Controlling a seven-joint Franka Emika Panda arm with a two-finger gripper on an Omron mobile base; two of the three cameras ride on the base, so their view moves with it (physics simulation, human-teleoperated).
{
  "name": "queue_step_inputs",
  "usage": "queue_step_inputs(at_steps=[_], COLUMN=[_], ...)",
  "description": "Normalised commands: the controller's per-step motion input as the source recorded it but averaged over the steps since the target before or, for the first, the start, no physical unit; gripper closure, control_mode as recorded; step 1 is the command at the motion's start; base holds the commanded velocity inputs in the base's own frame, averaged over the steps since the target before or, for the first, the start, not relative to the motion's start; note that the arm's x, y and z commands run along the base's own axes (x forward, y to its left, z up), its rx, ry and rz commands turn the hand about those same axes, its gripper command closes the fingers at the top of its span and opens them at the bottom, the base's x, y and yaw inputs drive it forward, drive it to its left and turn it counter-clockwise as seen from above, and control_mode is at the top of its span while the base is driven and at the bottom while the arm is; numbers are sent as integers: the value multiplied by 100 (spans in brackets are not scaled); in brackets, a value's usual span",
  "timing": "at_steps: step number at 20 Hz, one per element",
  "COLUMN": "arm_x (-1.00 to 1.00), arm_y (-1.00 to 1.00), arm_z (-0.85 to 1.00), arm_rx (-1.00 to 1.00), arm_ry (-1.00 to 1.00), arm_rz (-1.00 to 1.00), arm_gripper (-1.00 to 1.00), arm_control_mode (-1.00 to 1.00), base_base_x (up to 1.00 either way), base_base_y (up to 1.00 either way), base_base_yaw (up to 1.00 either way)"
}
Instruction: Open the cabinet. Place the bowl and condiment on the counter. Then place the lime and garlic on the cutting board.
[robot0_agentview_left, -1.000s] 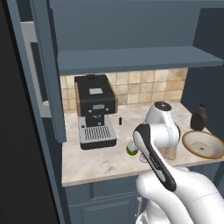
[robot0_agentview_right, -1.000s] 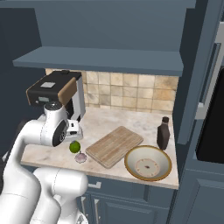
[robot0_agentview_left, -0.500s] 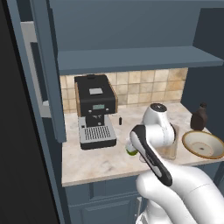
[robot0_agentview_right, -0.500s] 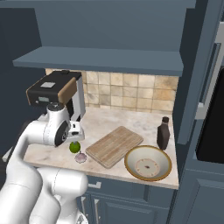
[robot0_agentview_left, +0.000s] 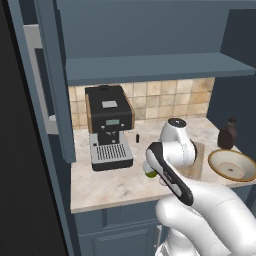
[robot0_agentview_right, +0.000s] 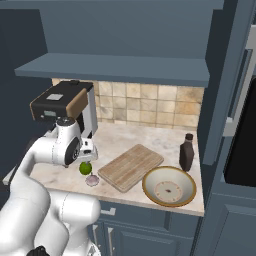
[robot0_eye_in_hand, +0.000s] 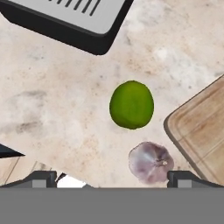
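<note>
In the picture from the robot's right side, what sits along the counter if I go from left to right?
Coffee machine → lime → garlic → cutting board → bowl → condiment bottle.

Tan tiled backsplash (robot0_agentview_right: 150, 105), coffee machine (robot0_agentview_left: 107, 127)

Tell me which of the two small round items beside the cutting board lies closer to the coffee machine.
The lime, bright green; the pale lilac garlic lies farther away.
</note>
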Motion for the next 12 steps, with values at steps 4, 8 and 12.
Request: queue_step_inputs(at_steps=[4,8,12], arm_x=[11,14,17], arm_y=[0,0,0], arm_z=[-5,-8,-9], arm_rx=[-2,-3,-3], arm_ry=[5,6,6], arm_rz=[0,0,0], arm_gripper=[-100,-100,-100], arm_control_mode=[-100,-100,-100], base_base_x=[0,0,0], base_base_y=[0,0,0], base_base_yaw=[0,0,0])
